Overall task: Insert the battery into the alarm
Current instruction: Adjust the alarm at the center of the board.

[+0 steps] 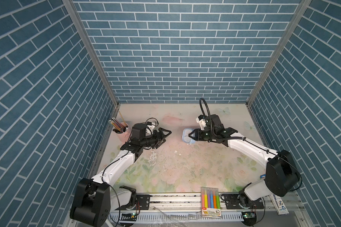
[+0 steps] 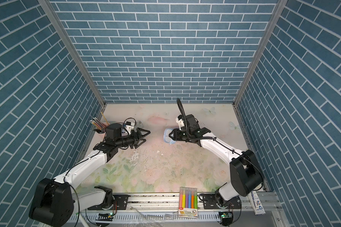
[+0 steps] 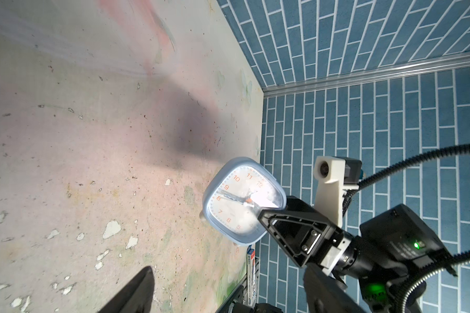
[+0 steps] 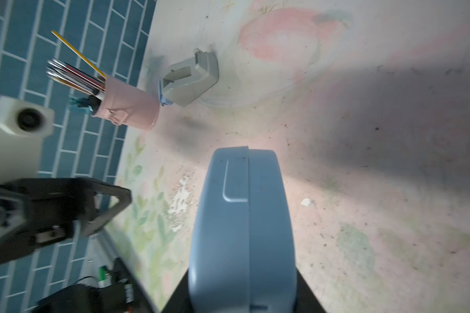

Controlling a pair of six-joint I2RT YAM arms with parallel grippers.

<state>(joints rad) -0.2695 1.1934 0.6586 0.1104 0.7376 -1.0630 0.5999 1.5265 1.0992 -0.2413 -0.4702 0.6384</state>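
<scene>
The alarm (image 1: 185, 135) is held in the air above the surface (image 1: 175, 176) near its middle, nearer the far edge than the near one. The right jaws clamp it front to back. The left wrist view shows one black finger (image 3: 267, 218) laid across the white dial (image 3: 229, 206), and the right wrist view looks along its blue top edge. Its small feet point at the surface, but are clear of it. The left jaws stand wide apart and empty, near the alarm on its dial side and clear of it. The battery shows in no view. It may sit in the back of the alarm, which no camera sees, or be hidden elsewhere. So the step reads as either an insertion just made or one not begun. Either way the right grip should hold firm and level. Any retreat of the left arm (image 1: 114, 169) should run straight toward the left edge, short of the pencil cup (image 1: 120, 128) and the grey tape dispenser (image 4: 190, 81) by the far-left corner. The dial faces the left arm, so the compartment probably faces away. If the battery is yet to go in, the alarm wants turning until its back meets the left jaws. The cell should then be pinched near one end, lined up with the slot, and pressed home without tilting the clock.
</scene>
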